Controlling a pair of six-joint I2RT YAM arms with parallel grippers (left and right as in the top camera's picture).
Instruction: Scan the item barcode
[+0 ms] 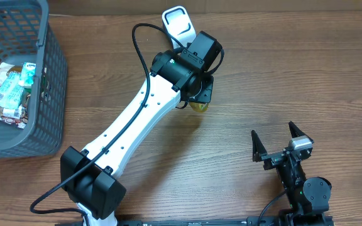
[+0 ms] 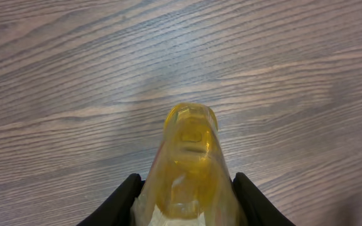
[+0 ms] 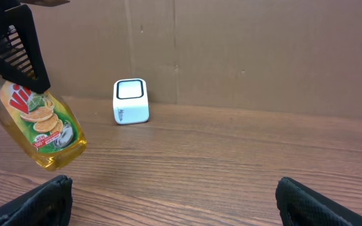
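Yellow bottle [image 2: 190, 157] pinched in left gripper [image 2: 187, 207], raised off counter [image 3: 231, 157], short of scanner [image 3: 131, 100]; scan apparently not yet done; right gripper [image 1: 274, 141] spread, empty.

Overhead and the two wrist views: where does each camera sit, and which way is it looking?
Overhead: above the table, looking straight down; shows the left arm, the right end effector, the basket and the scanner.
Left wrist: behind the left end effector, looking down along the yellow bottle it holds; its dark fingers show.
Right wrist: behind the open right end effector, facing across the table toward the scanner; its fingers frame the bottom corners.
Shared: the bottle is in all three; the scanner in overhead and right wrist.
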